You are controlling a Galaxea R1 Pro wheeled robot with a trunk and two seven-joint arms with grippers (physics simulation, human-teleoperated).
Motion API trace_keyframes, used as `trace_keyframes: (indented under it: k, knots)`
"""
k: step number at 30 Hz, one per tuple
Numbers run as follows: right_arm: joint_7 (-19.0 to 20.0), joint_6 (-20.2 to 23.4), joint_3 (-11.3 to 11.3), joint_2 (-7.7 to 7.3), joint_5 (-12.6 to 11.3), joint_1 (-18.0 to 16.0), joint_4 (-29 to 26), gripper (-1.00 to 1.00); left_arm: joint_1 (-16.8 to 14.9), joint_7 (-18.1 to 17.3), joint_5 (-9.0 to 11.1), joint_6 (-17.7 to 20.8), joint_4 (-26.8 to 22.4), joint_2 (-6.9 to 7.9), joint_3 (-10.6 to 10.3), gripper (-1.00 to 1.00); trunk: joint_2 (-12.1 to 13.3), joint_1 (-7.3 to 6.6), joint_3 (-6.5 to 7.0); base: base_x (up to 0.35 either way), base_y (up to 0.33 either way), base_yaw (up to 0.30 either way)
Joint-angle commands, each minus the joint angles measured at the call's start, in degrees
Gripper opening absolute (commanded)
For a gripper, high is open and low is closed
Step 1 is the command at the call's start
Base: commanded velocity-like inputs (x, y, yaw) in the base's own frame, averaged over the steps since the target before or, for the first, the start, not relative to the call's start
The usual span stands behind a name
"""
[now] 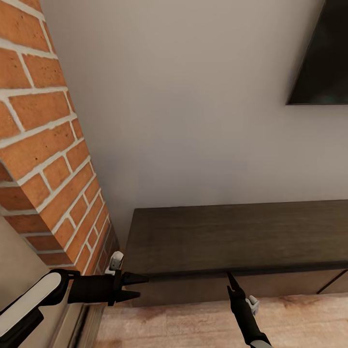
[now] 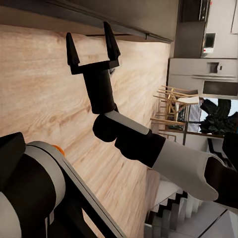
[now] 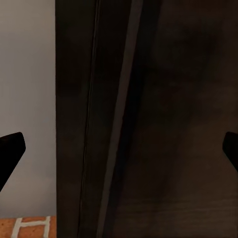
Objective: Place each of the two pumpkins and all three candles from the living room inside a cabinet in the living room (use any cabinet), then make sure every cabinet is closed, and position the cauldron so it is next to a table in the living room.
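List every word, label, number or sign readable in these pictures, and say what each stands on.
None can be read. The long dark-brown wood cabinet, red brick column, black wall screen and pale grey kitchen appliances carry no legible text; the appliance panels are too small and blurred to tell.

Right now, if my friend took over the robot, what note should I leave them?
Left claw: open, empty, by the cabinet's left end, beside the brick wall.
Right claw: open, empty, at the cabinet's front edge.
Cabinet: top bare, drawers look shut from here.
Pumpkins, candles and the cauldron aren't in sight, so nothing confirms any are stored.
Left to do: find them, store them, shut the drawers, place the cauldron.
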Motion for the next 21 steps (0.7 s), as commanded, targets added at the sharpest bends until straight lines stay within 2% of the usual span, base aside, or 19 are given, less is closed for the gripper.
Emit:
trace_keyframes:
  k: [1,21]
  knots:
    - [0.02,-0.48,0.48,-0.01,-0.27,-0.02,-0.01,1.0,-0.05,0.16,0.29,0.04,-0.01,0.04,-0.08,1.0,-0.02,-0.01,-0.05,0.0,0.0,0.0]
    - [-0.08,-0.48,0.48,0.0,-0.27,-0.02,0.08,1.0,-0.05,0.16,0.29,0.03,-0.01,0.0,-0.08,1.0,-0.02,-0.01,-0.05,0.03,0.0,0.0]
